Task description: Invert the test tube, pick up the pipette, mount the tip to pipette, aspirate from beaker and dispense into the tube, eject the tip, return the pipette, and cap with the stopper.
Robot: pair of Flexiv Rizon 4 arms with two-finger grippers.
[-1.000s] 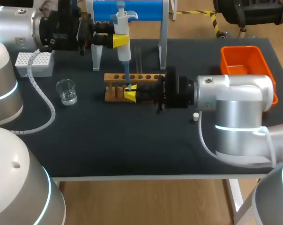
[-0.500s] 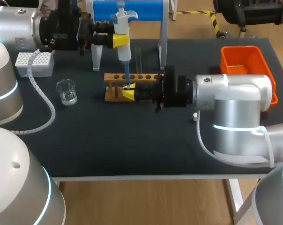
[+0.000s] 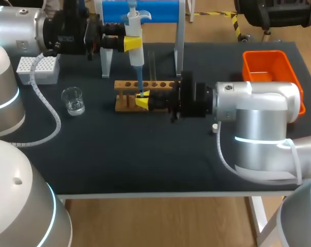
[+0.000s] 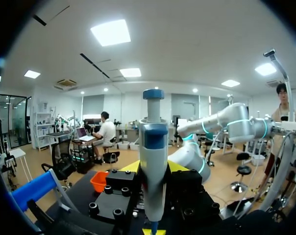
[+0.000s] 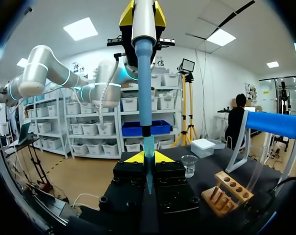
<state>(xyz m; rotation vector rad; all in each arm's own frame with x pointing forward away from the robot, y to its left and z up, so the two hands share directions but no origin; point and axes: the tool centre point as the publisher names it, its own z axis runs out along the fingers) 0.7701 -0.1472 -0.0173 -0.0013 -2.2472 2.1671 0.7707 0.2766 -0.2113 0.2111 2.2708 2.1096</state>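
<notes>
Left gripper (image 3: 133, 43) clamped on the pipette (image 3: 136, 59), which stands upright above the wooden rack (image 3: 125, 85). The blue tip (image 3: 139, 82) points straight down, and its end sits at the right gripper (image 3: 142, 102), on the rack's 6 o'clock side. Right gripper's grip: clamped on the blue tip. Beaker (image 3: 73, 100) at 9 o'clock of the rack, well apart. Versus half a second ago: pipette unmoved, right arm shifted only slightly
</notes>
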